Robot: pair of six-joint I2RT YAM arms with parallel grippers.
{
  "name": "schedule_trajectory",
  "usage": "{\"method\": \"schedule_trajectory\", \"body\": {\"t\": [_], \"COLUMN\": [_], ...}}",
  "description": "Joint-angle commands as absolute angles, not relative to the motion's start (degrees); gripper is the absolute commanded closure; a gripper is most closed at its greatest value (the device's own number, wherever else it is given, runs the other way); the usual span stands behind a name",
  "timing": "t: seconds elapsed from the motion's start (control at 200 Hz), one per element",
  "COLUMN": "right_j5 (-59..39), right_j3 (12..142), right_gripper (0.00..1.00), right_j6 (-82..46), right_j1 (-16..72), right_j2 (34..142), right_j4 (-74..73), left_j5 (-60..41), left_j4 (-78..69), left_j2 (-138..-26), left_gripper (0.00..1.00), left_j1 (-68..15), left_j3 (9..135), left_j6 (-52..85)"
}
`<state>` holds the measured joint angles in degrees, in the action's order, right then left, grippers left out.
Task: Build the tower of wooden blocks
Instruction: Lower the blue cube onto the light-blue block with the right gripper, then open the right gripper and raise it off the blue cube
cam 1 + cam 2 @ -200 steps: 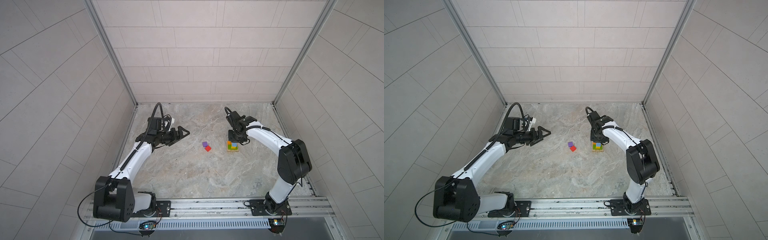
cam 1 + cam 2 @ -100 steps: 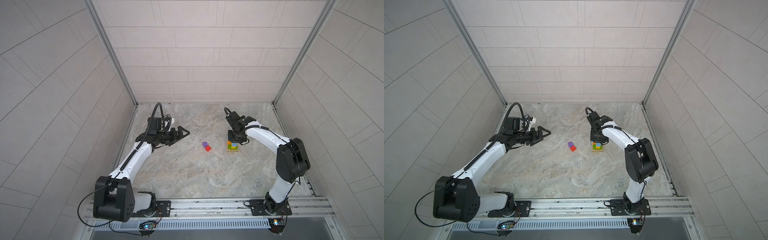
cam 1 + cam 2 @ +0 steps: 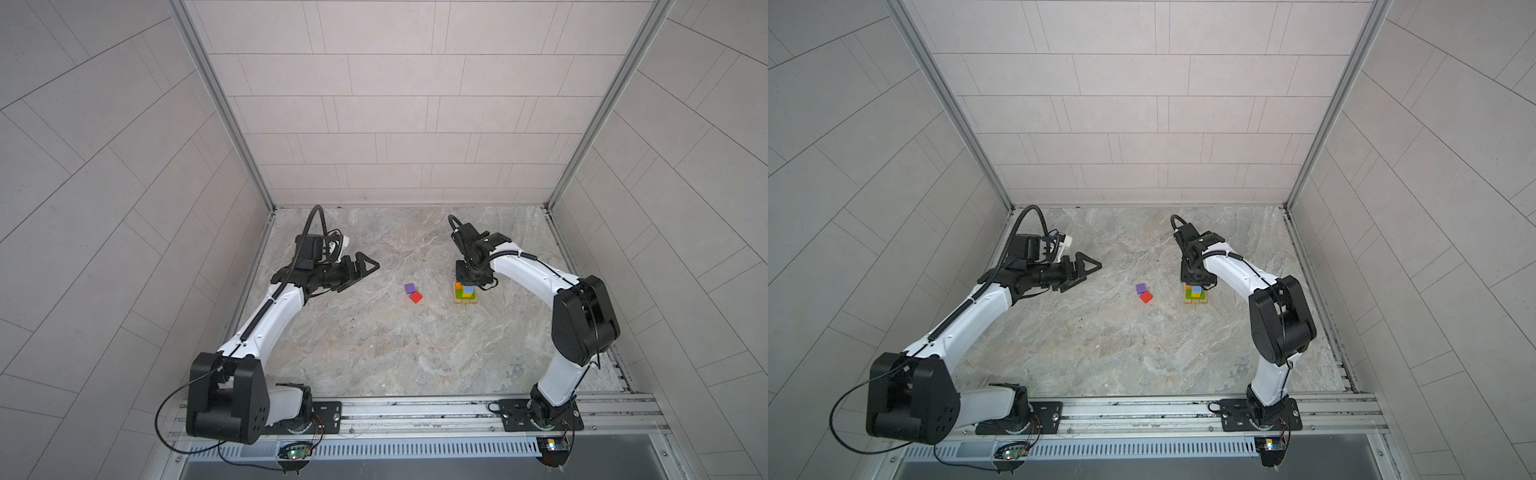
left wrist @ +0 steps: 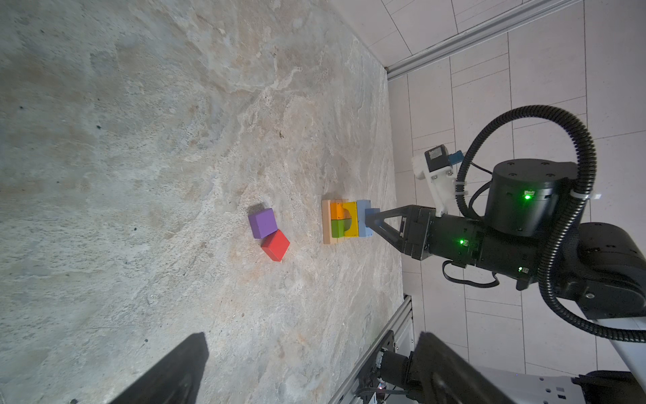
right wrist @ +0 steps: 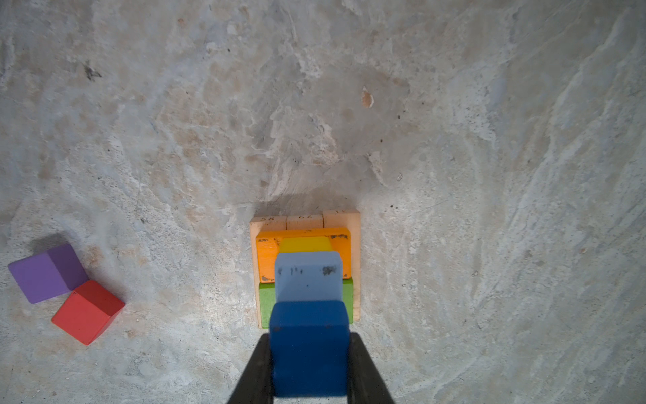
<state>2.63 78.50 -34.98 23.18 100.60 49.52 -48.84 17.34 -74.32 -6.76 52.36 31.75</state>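
Our right hand (image 5: pixel 309 337) is clenched on the blue cube (image 5: pixel 309 353), a finger flat on each side face, pointing down over the tower (image 3: pixel 464 293); in the left wrist view the cube meets the top of the light-blue block (image 4: pixel 363 224) toward one end, though we cannot tell whether its weight is down.

The tower stands right of the middle of the desk (image 3: pixel 374 353) in both top views; three tan blocks (image 5: pixel 304 220) lie side by side as the base, the orange block (image 5: pixel 267 259) and green block (image 5: pixel 266 304) cross them, and the yellow block (image 5: pixel 304 244) sits under the light-blue one; the tan edges show past the coloured layers.

The purple cube (image 3: pixel 410 288) and red cube (image 3: pixel 416 297) lie left of the tower, touching at a corner, with a strip of bare desk between them and the tan base.

Our left hand (image 3: pixel 361 268) is released, jaws wide, near the left wall (image 3: pixel 187 249), pointing toward the cubes and well apart from them.

Bare desk runs from the tower and cubes to the front rail (image 3: pixel 415 409) and back to the rear wall (image 3: pixel 395 174); the right arm (image 3: pixel 528 270) fills the side right of the tower.
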Motion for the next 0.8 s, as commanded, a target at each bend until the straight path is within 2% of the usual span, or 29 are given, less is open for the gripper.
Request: {"method": "schedule_trajectory", "body": {"t": [0.0, 0.245, 0.505, 0.796], "right_j5": [3.41, 3.17, 3.29, 3.44], "right_j3": [77.88, 77.61, 77.69, 77.34], "right_gripper": [0.72, 0.55, 0.5, 0.45], "right_j6": [-35.32, -35.24, -35.05, -30.48], "right_j1": [22.85, 22.85, 22.86, 24.46], "right_j2": [100.53, 100.33, 98.67, 88.91], "right_j4": [50.1, 49.77, 49.94, 48.09], "left_j5": [-49.3, -49.31, -49.31, -49.26], "left_j4": [17.14, 17.23, 17.23, 17.31], "left_j2": [-73.71, -73.67, -73.63, -73.56], "left_gripper": [0.0, 0.0, 0.0, 0.0], "left_j1": [-6.42, -6.42, -6.49, -6.46], "left_j3": [52.12, 52.14, 52.18, 52.24], "left_j6": [31.55, 31.46, 31.37, 31.38]}}
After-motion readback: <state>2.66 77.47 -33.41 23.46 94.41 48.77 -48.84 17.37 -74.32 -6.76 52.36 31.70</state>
